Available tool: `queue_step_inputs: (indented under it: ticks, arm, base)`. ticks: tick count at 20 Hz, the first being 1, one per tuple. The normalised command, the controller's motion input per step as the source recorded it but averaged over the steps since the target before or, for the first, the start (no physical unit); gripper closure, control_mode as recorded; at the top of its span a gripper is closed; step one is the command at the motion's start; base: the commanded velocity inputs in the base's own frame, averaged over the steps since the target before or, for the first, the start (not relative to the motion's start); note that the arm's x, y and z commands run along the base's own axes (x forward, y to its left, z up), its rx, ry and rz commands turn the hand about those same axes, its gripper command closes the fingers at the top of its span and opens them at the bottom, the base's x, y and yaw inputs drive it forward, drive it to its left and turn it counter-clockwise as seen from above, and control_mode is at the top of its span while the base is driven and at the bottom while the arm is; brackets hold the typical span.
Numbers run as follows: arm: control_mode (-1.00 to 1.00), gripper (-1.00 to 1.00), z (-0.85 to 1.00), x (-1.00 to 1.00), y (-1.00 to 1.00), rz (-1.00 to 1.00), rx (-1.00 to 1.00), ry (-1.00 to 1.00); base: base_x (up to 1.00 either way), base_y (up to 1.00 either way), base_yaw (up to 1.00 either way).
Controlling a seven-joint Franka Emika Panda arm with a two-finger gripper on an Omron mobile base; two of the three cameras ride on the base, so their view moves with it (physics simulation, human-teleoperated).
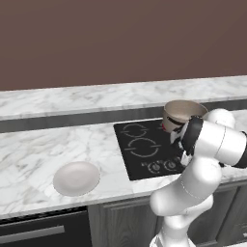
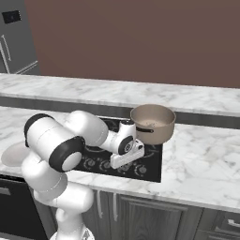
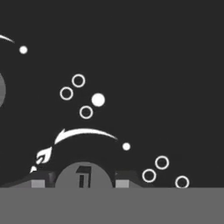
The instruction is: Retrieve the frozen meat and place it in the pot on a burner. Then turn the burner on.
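The pot [image 2: 153,123] stands upright on the far right of the cooktop [image 1: 144,149], mouth up. The fingers [image 3: 81,177] are open around a control dial [image 3: 82,176] at the near edge.

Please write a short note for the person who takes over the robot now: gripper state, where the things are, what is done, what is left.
Gripper: open around a control dial at the front of the cooktop, holding nothing.
Pot: stands on the cooktop's back right corner, over a burner.
Frozen meat: I cannot see it; the inside of the pot is not clear enough to tell.
White dish: on the counter left of the cooktop.
Left: check the meat is in the pot, then finish turning the dial.
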Motion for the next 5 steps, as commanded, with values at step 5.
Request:
queue_step_inputs:
  ticks: [5]
  arm:
    - [-1.00,1.00,-0.23,0.00,0.00,0.28,0.00,0.00]
  base:
    - [0.00,0.00,0.00]
